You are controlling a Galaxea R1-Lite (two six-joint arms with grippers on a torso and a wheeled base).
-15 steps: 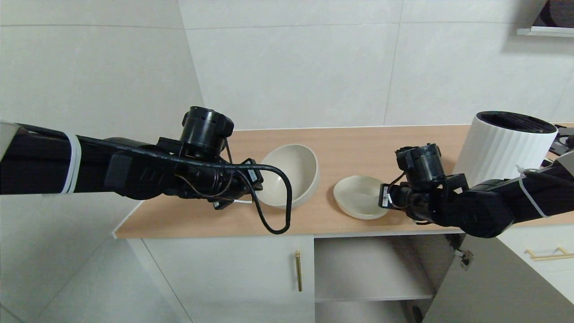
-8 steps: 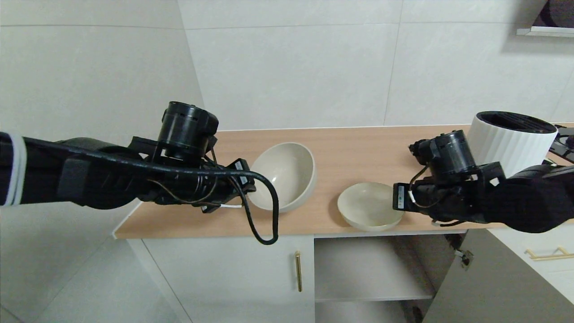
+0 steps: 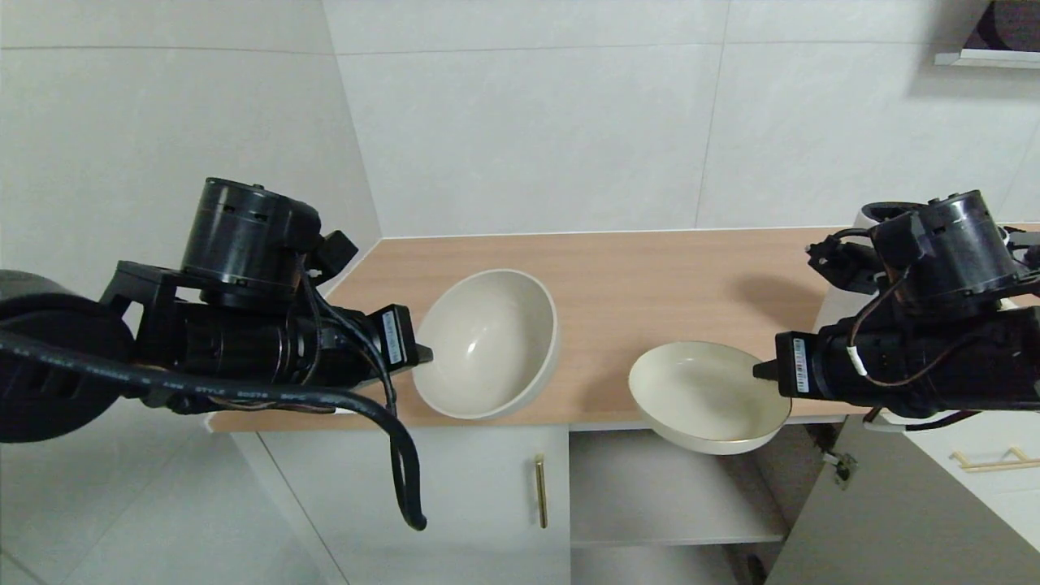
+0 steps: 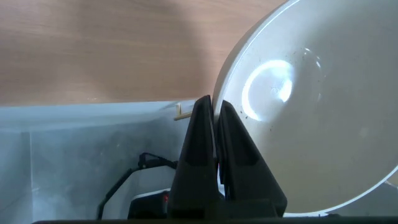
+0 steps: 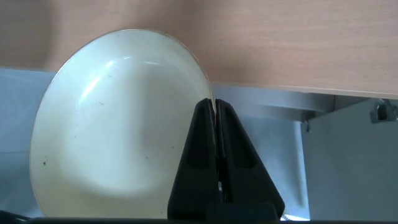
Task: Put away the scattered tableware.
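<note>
My left gripper [image 3: 418, 355] is shut on the rim of a deep cream bowl [image 3: 487, 344], held tilted in the air above the front edge of the wooden counter [image 3: 650, 276]. The left wrist view has the same bowl [image 4: 311, 106] with the fingers [image 4: 202, 134] pinching its rim. My right gripper [image 3: 764, 371] is shut on the rim of a shallow cream plate [image 3: 705, 396], lifted past the counter's front edge above the open cabinet [image 3: 662, 487]. In the right wrist view the plate [image 5: 118, 124] is clamped at its edge by the fingers [image 5: 205, 137].
A white ribbed cylinder [image 3: 877, 218] stands at the right end of the counter, mostly behind my right arm. Below are a shut cabinet door with a brass handle [image 3: 540, 491] and an open compartment with a shelf. Tiled walls close the back and left.
Both arms have lifted and drawn back toward me: the bowl and the plate left the counter and now hang over its front edge. The arms look larger and nearer.
</note>
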